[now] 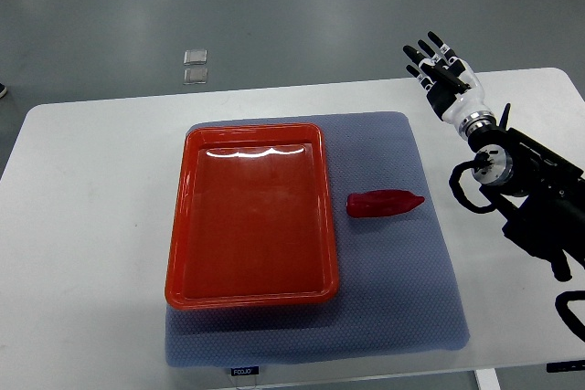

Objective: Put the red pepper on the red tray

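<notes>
Top view: right hand [443, 68] raised over the far right part of the white table [91, 189], fingers spread and straight, holding nothing, touching nothing. Red pepper [385, 204] lying flat on the blue mat [402, 280], just beside the right rim of the red tray [247, 216], well apart from the hand.

Bright, even overhead lighting, sharp focus throughout; white glare streaks across the far end of the red tray [315, 216]; soft faint shadows on the white counter [91, 226]
</notes>
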{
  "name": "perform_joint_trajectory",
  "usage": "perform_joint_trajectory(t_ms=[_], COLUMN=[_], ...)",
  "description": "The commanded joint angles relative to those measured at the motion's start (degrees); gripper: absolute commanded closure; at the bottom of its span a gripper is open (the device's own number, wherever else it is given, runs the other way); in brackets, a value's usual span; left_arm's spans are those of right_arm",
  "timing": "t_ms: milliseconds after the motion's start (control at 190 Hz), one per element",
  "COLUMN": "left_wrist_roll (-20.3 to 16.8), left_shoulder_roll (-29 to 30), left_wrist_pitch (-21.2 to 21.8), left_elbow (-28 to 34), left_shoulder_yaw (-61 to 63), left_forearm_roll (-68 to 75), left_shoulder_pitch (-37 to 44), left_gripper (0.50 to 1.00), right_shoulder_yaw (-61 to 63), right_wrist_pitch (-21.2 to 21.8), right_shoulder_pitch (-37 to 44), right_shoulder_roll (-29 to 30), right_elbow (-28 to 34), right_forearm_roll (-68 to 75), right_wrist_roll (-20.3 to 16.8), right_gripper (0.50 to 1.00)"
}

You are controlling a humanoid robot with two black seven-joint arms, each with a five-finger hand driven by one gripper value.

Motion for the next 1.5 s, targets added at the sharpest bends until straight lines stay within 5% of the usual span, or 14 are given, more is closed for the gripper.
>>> perform_joint_trajectory(t_ms=[0, 1493], left_wrist_roll=[0.00, -0.53], left_shoulder_roll=[0.00, 0.00], left_wrist_pitch=[-0.05, 0.04], left_elbow=[-0.03, 0.06], left_shoulder_yaw=[-0.07, 0.19], left_forearm_roll=[0.05, -0.04], left_shoulder_pitch=[0.00, 0.00], left_gripper=[0.500, 0.500], right_shoulder_yaw=[0.00, -1.05], right_wrist_pitch=[-0.04, -0.39], right_shoulder_pitch=[0.01, 0.53], right_shoulder_roll=[0.00, -1.32], right_elbow=[0.00, 0.44], right_forearm_roll=[0.00, -0.44], right_wrist_roll=[0.00, -0.26], right_gripper=[0.585, 0.587])
